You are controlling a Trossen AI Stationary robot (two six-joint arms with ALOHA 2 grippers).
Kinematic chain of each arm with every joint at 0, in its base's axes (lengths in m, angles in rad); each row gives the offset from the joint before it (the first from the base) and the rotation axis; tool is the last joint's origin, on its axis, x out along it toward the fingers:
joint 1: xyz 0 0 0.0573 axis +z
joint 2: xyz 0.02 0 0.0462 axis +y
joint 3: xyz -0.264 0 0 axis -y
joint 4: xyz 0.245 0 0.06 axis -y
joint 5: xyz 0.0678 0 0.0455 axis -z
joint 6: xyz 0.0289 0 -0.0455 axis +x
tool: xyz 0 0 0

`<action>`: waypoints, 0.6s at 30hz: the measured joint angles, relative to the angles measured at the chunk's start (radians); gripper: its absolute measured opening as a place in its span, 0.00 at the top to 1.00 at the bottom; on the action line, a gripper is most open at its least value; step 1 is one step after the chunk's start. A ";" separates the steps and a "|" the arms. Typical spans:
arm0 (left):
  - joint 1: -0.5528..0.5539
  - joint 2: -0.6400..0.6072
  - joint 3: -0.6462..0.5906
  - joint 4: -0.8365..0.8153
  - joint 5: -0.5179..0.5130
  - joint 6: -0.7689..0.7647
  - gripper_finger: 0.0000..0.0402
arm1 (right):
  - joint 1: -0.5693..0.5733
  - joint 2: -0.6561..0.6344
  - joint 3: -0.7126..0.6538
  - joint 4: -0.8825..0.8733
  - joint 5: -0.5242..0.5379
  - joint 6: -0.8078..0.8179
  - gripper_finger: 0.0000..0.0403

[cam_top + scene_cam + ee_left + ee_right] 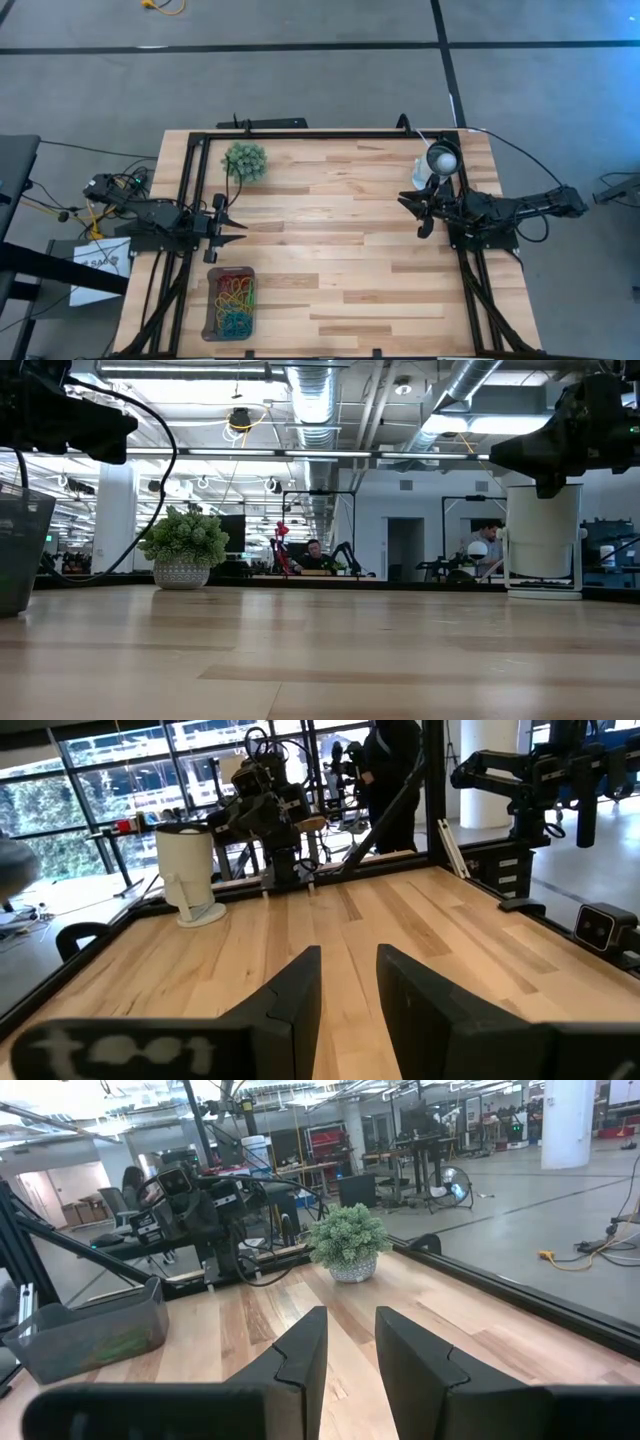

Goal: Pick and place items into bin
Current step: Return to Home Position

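The bin (pixel 229 302), a dark grey translucent tray, lies near the table's front left. In it rest the items (pixel 236 300), a heap of red, yellow, green and blue rubber bands. In the right wrist view the bin (pixel 92 1335) shows a green tint through its wall. Just beyond the bin, at the table's left edge, my left gripper (pixel 238 228) hangs level above the wood, open, with nothing between its fingers (pixel 290 995). Level at the right edge, my right gripper (pixel 412 212) is open too, its fingers (pixel 300 1350) holding nothing.
A fuzzy green plant ball (pixel 245 160) in a small pot stands at the far left. A white round lamp-like object (pixel 440 160) stands at the far right, close to my right arm. A black metal frame (pixel 320 133) borders the table. Bare wood (pixel 330 230) lies between the grippers.
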 joint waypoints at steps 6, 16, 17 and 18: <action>0.000 0.000 0.000 0.000 0.000 -0.003 0.77 | 0.000 0.000 0.000 0.000 0.000 0.000 0.80; 0.000 0.000 0.000 0.000 0.000 0.000 0.77 | 0.000 0.000 0.000 0.000 0.000 0.000 0.80; 0.000 0.000 0.000 0.000 0.000 0.000 0.77 | 0.000 0.000 0.000 0.000 0.000 0.000 0.80; 0.000 0.000 0.000 0.000 0.000 -0.001 0.77 | 0.000 0.000 0.000 0.000 0.000 0.000 0.80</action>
